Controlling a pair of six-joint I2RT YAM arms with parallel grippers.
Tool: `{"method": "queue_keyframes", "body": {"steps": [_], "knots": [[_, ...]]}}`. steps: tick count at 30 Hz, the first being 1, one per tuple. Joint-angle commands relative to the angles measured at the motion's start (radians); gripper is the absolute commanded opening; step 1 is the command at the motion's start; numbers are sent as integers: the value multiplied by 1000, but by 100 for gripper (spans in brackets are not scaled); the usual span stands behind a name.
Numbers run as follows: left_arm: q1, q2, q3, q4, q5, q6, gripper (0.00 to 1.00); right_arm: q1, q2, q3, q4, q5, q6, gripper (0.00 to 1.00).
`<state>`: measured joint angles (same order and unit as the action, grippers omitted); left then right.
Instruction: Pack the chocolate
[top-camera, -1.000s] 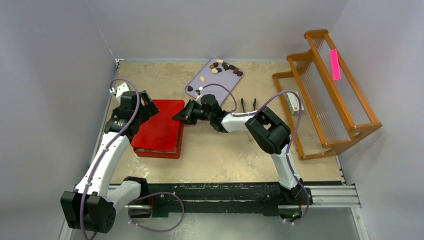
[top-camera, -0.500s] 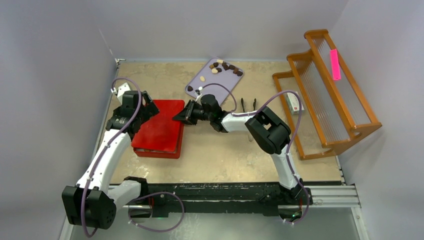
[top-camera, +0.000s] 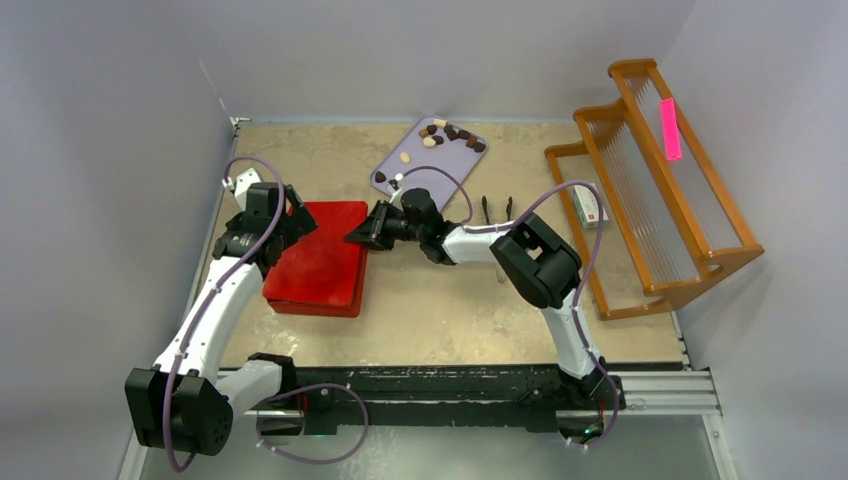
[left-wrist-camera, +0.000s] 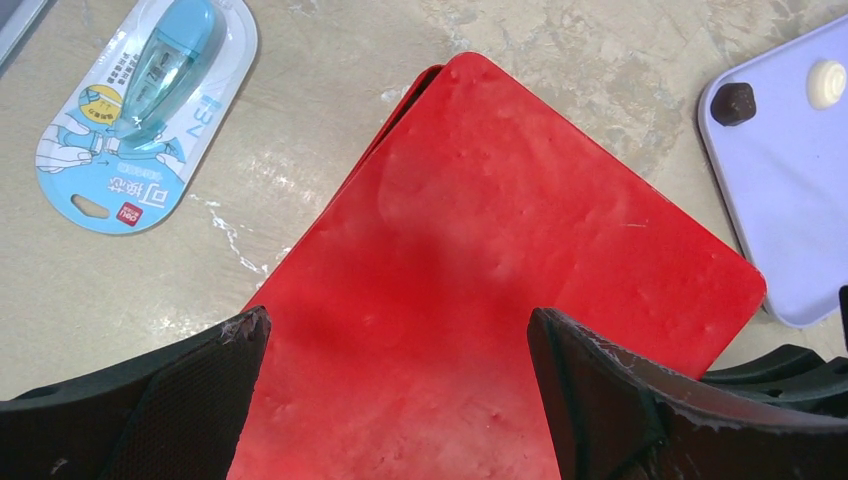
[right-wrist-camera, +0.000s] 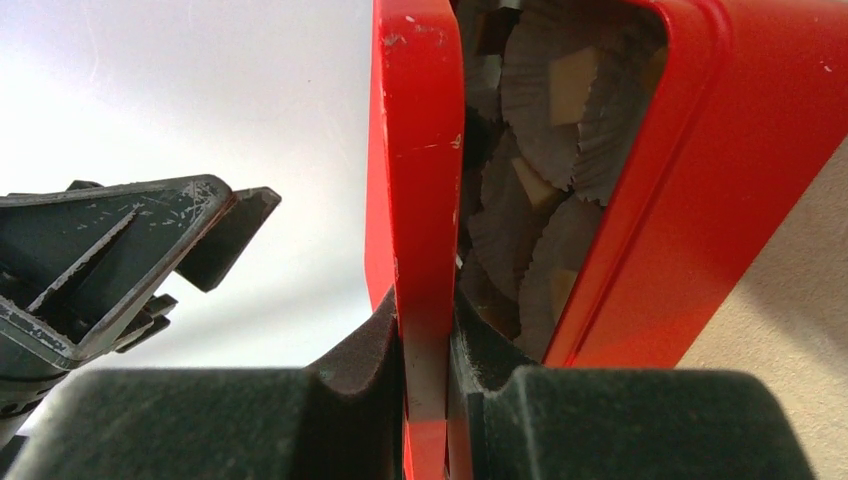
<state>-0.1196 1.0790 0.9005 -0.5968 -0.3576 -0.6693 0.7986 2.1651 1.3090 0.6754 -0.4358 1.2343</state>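
Several chocolate pieces (top-camera: 450, 133), cream and dark brown, lie on a lavender tray (top-camera: 400, 172) at the back. The left wrist view catches one dark piece (left-wrist-camera: 733, 103) and one cream piece (left-wrist-camera: 826, 82) on the tray's corner (left-wrist-camera: 790, 200). A red box (top-camera: 318, 258) sits left of centre. My right gripper (top-camera: 358, 232) is shut on the right edge of its red lid (right-wrist-camera: 415, 150), which is raised off the base (right-wrist-camera: 680, 200). Paper cups (right-wrist-camera: 540, 150) with tan pieces show inside. My left gripper (left-wrist-camera: 398, 320) hangs open over the lid (left-wrist-camera: 500, 260), with nothing between its fingers.
A blue correction-tape pack (left-wrist-camera: 140, 110) lies on the table left of the box. Two dark tongs (top-camera: 497, 210) lie right of the right gripper. A wooden rack (top-camera: 660, 180) stands at the far right with a small white box (top-camera: 590, 208) beside it.
My left gripper has come down slightly over the lid's far left corner. The right gripper keeps its hold on the lid edge.
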Motion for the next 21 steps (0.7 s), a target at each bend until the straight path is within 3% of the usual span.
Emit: {"method": "queue_keyframes", "body": {"steps": [1, 11, 21], "knots": [[6, -4, 17, -3, -36, 9, 100, 5, -20, 38, 8, -51, -31, 0], [6, 7, 15, -7, -39, 10, 100, 7, -44, -15, 28, -2, -9, 0], [6, 7, 15, -8, -12, 10, 100, -1, -2, -42, 157, 20, 80, 0]]}}
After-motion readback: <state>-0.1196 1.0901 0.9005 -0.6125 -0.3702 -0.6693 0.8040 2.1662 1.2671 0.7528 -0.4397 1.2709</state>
